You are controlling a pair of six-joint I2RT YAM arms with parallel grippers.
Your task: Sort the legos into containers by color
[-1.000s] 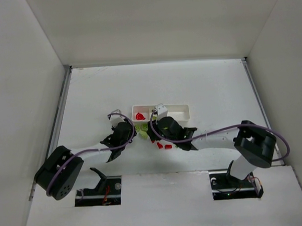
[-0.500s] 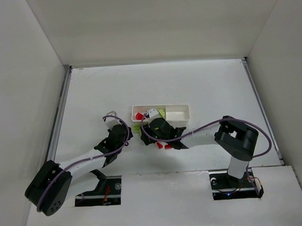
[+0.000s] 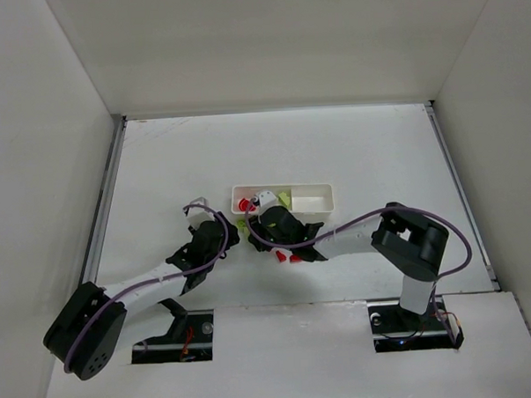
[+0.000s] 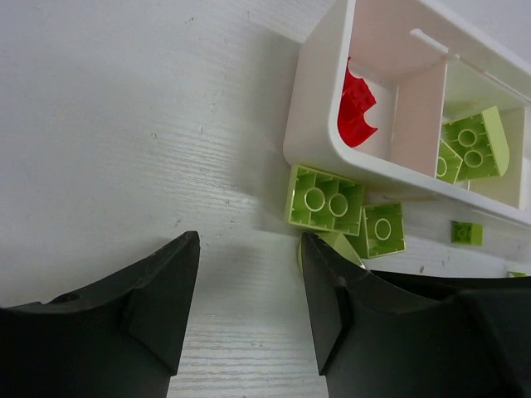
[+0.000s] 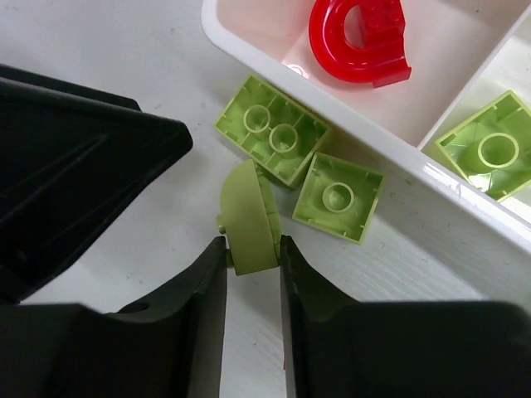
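**Right gripper** [image 5: 251, 249] – closed onto a pale yellow-green curved lego [image 5: 247, 217], which is pinched between the fingertips just beside the tray [image 5: 415, 170]. Whether the lego is clear of the tabletop [image 5: 108, 50] cannot be told.

**Left gripper** [image 4: 249, 307] – spread, with nothing between the fingers. It is held low over bare tabletop near the tray's left end.

**Work done**
- A red arch [image 5: 358, 37] is lodged in the left-end compartment.
- Yellow-green legos [image 4: 469, 145] are seen in the middle compartment.
- No lego can be made out in the third compartment from above.

**Work outstanding**
- A two-stud lego [image 5: 272, 128] and a one-stud lego [image 5: 338, 197], both yellow-green, lie touching each other on the tabletop. The two-stud one is close against the tray's outer wall.
- Two red legos [image 3: 282, 256] are seen on the tabletop by the right arm, apart from the tray.
- A smaller, brighter green lego [image 4: 466, 233] is seen on the tabletop near the tray wall.
- The pinched lego is judged to be bound for the middle compartment.
- The task is judged less than half complete. Any legos hidden beneath the arms cannot be counted.

**Markings** – no brand, label or legible writing is found on the tray, the legos or the arms.
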